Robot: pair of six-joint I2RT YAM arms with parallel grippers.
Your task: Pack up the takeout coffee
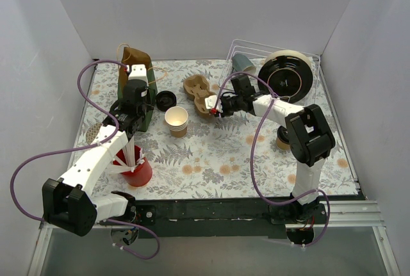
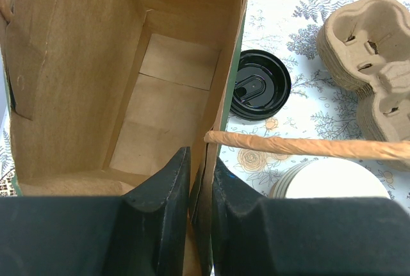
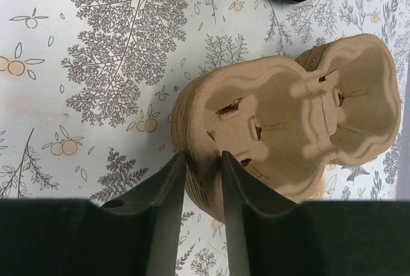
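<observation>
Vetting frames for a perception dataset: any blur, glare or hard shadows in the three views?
Top external: even diffuse light, soft shadows, faint sheen on the glossy round black plate. Left wrist: brown paper bag interior sharp; black left fingers close to the lens, dark and featureless. Right wrist: stack of brown moulded-pulp cup carriers crisp; right fingers dark, soft-edged.
</observation>
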